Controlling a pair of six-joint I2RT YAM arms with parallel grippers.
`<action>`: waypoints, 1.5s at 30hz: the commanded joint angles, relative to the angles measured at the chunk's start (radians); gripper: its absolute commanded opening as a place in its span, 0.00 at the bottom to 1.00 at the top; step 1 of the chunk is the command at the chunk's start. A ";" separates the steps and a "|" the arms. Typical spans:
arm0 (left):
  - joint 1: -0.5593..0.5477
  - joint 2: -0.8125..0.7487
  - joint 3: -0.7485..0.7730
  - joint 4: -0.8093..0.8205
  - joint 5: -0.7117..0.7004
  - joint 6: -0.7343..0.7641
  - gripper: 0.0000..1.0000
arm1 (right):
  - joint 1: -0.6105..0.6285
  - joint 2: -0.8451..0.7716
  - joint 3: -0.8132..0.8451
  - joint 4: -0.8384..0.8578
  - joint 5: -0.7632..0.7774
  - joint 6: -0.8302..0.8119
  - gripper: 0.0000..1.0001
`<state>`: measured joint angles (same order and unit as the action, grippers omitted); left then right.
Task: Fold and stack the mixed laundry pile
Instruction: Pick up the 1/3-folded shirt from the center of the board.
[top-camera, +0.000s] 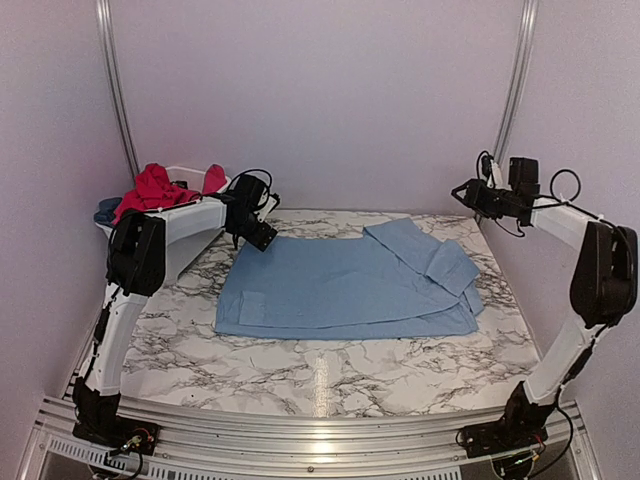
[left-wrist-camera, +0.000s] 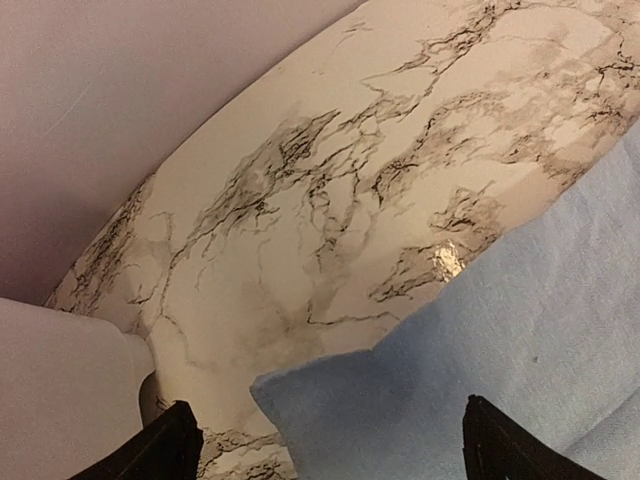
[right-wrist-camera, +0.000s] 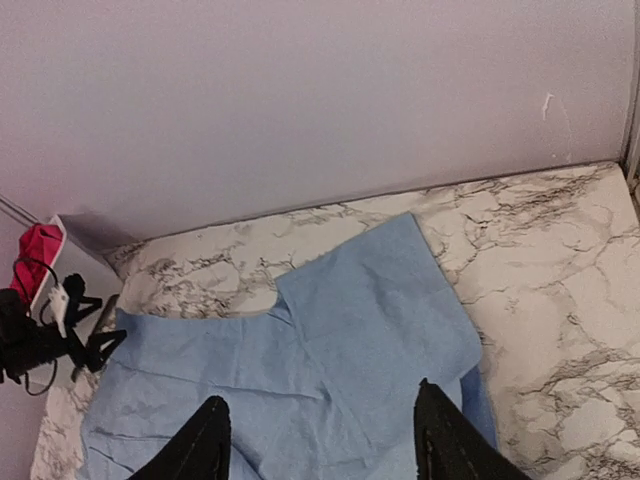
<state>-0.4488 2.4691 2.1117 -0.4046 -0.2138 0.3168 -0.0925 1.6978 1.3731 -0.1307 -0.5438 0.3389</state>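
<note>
A large light blue shirt (top-camera: 340, 285) lies spread flat on the marble table, with its right sleeve folded in over the body (top-camera: 430, 255). My left gripper (top-camera: 258, 235) hovers over the shirt's far left corner (left-wrist-camera: 440, 390). It is open, its fingertips (left-wrist-camera: 170, 448) either side of that corner and nothing held. My right gripper (top-camera: 468, 195) is raised above the table's far right. It is open and empty, looking down on the shirt (right-wrist-camera: 330, 340). Red garments (top-camera: 155, 186) and a dark blue one (top-camera: 107, 210) lie heaped in the basket.
A white plastic basket (top-camera: 205, 178) stands at the far left corner, its wall close to the left gripper (left-wrist-camera: 60, 390). Purple walls close in the back and sides. Bare marble (top-camera: 330, 370) runs along the near side of the shirt.
</note>
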 joint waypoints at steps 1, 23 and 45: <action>0.003 0.007 0.036 -0.017 -0.005 0.072 0.94 | 0.002 0.056 -0.073 -0.116 0.120 -0.125 0.70; 0.060 0.009 0.076 -0.084 0.204 0.167 0.96 | 0.000 0.239 0.031 -0.225 0.019 -0.215 0.00; 0.086 0.143 0.204 -0.118 0.250 0.192 0.76 | 0.001 0.221 0.022 -0.195 -0.006 -0.192 0.00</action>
<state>-0.3576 2.6167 2.3260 -0.4999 0.0505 0.4763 -0.0929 1.9446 1.3907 -0.3500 -0.5369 0.1383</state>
